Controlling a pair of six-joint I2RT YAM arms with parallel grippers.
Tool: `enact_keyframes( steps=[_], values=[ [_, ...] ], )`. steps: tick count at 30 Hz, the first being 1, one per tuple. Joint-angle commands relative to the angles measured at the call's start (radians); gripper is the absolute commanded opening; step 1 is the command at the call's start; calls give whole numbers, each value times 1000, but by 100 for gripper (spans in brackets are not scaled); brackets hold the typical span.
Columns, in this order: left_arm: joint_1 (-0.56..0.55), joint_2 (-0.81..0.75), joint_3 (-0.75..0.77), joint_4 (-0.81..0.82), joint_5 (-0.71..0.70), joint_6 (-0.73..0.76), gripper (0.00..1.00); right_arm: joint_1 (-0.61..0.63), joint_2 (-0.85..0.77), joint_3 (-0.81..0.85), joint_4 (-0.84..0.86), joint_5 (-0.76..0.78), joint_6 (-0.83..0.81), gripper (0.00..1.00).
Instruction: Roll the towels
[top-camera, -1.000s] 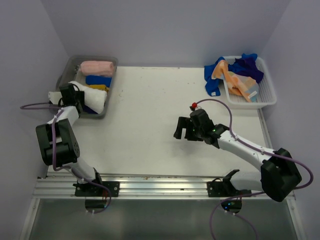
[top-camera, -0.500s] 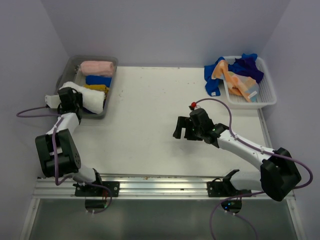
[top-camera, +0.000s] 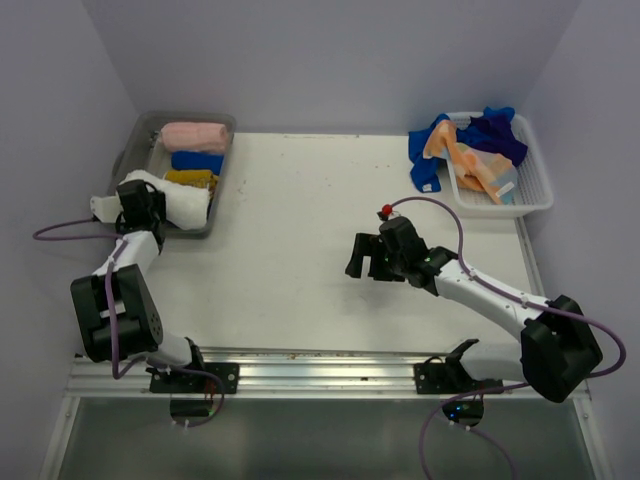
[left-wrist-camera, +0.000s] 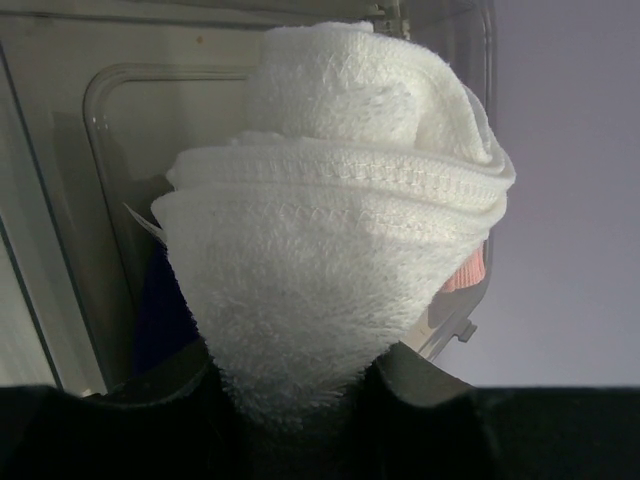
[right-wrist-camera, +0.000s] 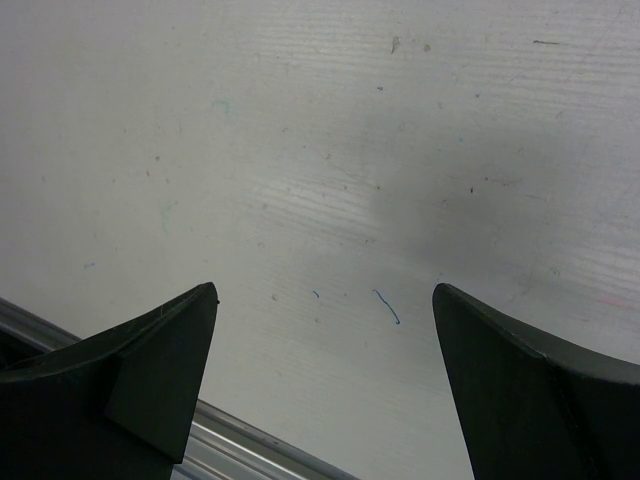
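Note:
My left gripper (top-camera: 148, 203) is shut on a rolled white towel (top-camera: 180, 200) at the near end of the grey tub (top-camera: 137, 135). In the left wrist view the white towel roll (left-wrist-camera: 340, 230) fills the frame, end-on, pinched between my fingers (left-wrist-camera: 432, 372) of the left gripper (left-wrist-camera: 300, 375). Rolled pink (top-camera: 195, 135), blue (top-camera: 197, 160) and yellow (top-camera: 190, 178) towels lie in the tub. Loose blue (top-camera: 430, 152), orange (top-camera: 470, 165) and purple (top-camera: 497, 135) towels are heaped in the white basket (top-camera: 535, 203). My right gripper (top-camera: 367, 262) (right-wrist-camera: 325, 300) hangs open over the bare table, holding nothing.
The tub stands at the table's back left corner, the basket at the back right. Purple walls close in on three sides. A metal rail (top-camera: 320, 372) runs along the near edge, also seen as a rail (right-wrist-camera: 250, 445) under the right fingers.
The left gripper with the white roll has shifted slightly nearer, still at the tub's near end. The right arm has not moved.

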Motion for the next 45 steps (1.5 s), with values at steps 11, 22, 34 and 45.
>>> enact_keyframes(
  steps=[11, 22, 34, 45],
  values=[
    [6, 54, 45, -120, -40, 26, 0, 0, -41, 6, 20, -15, -4, 92],
    [6, 109, 177, -397, -78, 22, 38, 0, -61, -2, 20, -12, 1, 92],
    [5, 79, 164, -444, -54, 82, 61, 0, -59, -15, 39, -21, 4, 92],
    [5, 63, 234, -453, -39, 156, 75, 1, -61, -9, 40, -21, -1, 92]
  ],
)
